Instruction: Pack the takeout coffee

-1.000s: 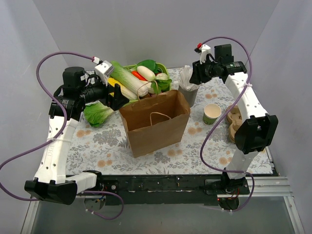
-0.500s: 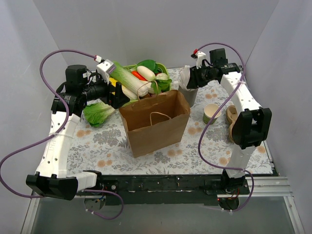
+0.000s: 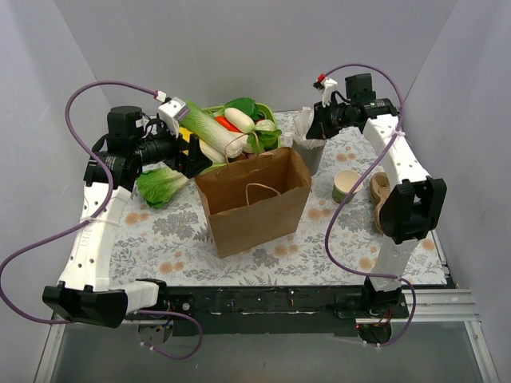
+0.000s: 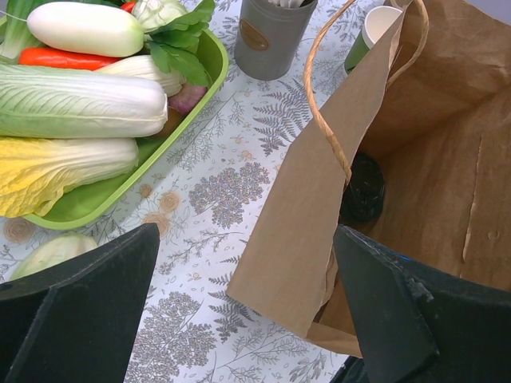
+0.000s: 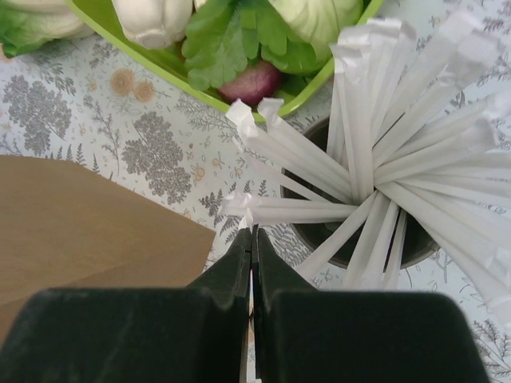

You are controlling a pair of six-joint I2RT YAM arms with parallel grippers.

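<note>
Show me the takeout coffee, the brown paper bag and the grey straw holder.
takeout coffee (image 4: 365, 188), left wrist view, on its black lid, down inside the bag.
paper bag (image 3: 249, 226), top external view, on its front wall.
straw holder (image 4: 275, 44), left wrist view, on its grey side.

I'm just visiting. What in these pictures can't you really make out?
Takeout coffee: left wrist view shows only part of its black lid; the wall of the paper bag hides the cup. Overhead it does not show.
Right pincer: shut at the tip of a straw; right wrist view cannot settle whether it pinches it, the fingers cover the contact.
Lidless cup: left wrist view, partly behind the bag's edge.
</note>
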